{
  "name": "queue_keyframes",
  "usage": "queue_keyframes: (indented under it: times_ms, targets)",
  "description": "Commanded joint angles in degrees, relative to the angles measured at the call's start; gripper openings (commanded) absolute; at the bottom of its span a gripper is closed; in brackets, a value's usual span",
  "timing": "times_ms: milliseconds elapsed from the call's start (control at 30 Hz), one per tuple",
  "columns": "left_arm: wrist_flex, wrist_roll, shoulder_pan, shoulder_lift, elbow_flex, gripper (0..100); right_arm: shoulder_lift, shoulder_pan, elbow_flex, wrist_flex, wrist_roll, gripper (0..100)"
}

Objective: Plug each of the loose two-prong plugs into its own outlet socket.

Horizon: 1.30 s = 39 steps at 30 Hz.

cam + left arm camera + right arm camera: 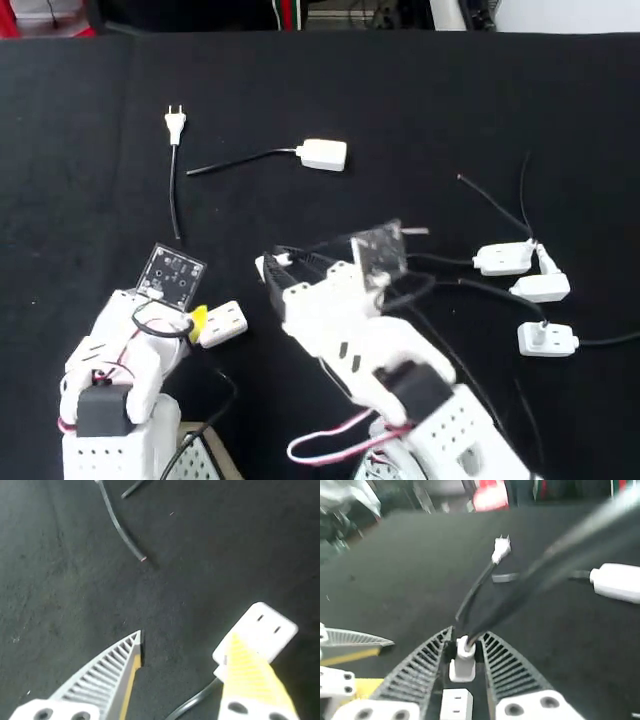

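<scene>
Right pincer (pixel 466 636): clamped on a white plug (pixel 462 661), one ribbed finger on each side of it. From the high view I see this pincer (pixel 270 266) near the middle of the bench (pixel 450 100).
White plug: upright between those fingers, its black cord running out past the tips. A white block with two slots (pixel 455 702) sits just beneath it (I cannot tell whether the two touch).
Left pincer (pixel 185 639): apart and holding nothing, low over the bench at the near left (pixel 195 320).
Outlet socket (pixel 267 625): lying flat just beside the left pincer, with its slots facing up. The yellow finger (pixel 245 667) is at its left end.
Loose plug (pixel 175 122): on the far left of the bench, well apart from both pincers. Its prongs point to the far edge and its black cord trails toward me (pixel 501 547).
Corded socket (pixel 322 154): white, lying near the loose plug on the far side (pixel 617 582).
Cluster of white blocks (pixel 541 288): three with black cords, close together at the right.
</scene>
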<state>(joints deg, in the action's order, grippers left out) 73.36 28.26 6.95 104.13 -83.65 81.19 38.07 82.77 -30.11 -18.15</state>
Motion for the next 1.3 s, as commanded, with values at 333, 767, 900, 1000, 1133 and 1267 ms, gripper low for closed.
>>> queue_keyframes:
  times_ms: [333, 767, 900, 1000, 1133, 1267]
  targets:
    - [0.88, 3.87, 12.7, 0.26, -3.74, 27, -34.95, 7.65, -14.02, 4.13, -4.75, 1.1]
    - [0.7, 3.96, 15.69, 0.26, -5.14, 27, -47.43, 10.29, -15.25, 12.31, -5.36, 1.1]
    - [0.79, 3.96, 15.69, 0.26, -5.14, 27, -47.96, 10.29, -15.69, 12.04, -5.27, 1.1]
    - [0.79, 3.96, 15.6, 0.26, -5.14, 27, -48.04, 10.2, -15.6, 12.48, -5.19, 1.1]
    - [0.79, 3.96, 15.6, 0.26, -5.14, 27, -48.13, 9.93, -15.69, 12.57, -5.1, 1.1]
    - [0.79, 3.96, 15.6, 0.26, -5.14, 27, -48.13, 9.14, -15.52, 13.54, -5.01, 1.1]
